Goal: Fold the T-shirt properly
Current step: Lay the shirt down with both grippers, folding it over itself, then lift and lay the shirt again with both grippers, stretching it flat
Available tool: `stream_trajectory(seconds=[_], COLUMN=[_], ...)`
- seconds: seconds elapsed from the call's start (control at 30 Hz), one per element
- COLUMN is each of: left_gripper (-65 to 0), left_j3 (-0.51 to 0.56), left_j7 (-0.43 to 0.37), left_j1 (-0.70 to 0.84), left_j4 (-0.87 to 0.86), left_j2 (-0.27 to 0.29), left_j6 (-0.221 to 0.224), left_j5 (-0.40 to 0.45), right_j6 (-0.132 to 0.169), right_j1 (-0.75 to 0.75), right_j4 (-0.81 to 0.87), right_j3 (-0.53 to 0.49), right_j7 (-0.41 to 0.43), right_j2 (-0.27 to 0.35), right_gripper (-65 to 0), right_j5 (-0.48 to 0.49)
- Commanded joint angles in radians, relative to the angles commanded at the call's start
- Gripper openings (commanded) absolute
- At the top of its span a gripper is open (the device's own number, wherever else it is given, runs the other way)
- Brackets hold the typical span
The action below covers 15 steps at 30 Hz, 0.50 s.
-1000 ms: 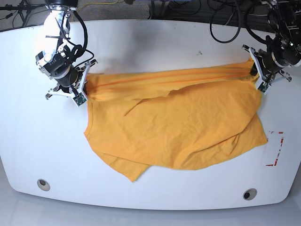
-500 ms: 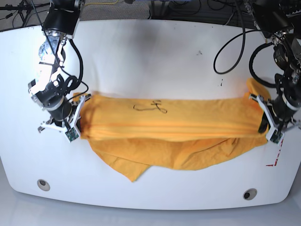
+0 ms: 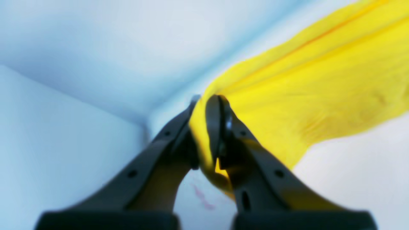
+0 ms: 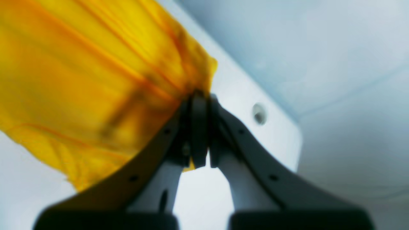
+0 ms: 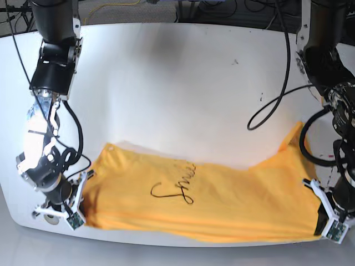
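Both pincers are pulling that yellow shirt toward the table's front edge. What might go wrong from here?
The T-shirt already reaches the table front edge, so it may slide off. The left pincer and right pincer each pinch only a small bunch of cloth; one could slip. The far side lies uneven, risking a crooked fold.

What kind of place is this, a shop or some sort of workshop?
Most likely a robotics lab or test bench, not a shop. A plain white table has two robot arms mounted at it, loose black cables trail along its far edge, and both grippers pinch a yellow T-shirt stretched between them.
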Motion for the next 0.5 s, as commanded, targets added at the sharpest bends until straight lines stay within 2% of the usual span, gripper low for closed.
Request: stream_trajectory(seconds=[0.2, 0.37, 0.5], left_gripper=[-65.0, -65.0, -65.0], left_j3=[0.044, 0.063, 0.064], left_j7=[0.002, 0.002, 0.002], left_j1=[-0.17, -0.29, -0.407], left_j4=[-0.038, -0.075, -0.133], left_j2=[0.002, 0.003, 0.003], left_j6=[0.0, 0.002, 0.002], left_j5=[0.055, 0.061, 0.061], right_j6=[0.0, 0.0, 0.0], right_j1=[0.175, 0.287, 0.397], right_j4=[-0.058, -0.091, -0.112], right_j3=[-0.058, -0.087, -0.147], right_j7=[-0.02, -0.02, -0.02], right_j2=[0.017, 0.02, 0.021], right_gripper=[-64.8, -64.8, -64.8], right_j5=[0.0, 0.0, 0.0])
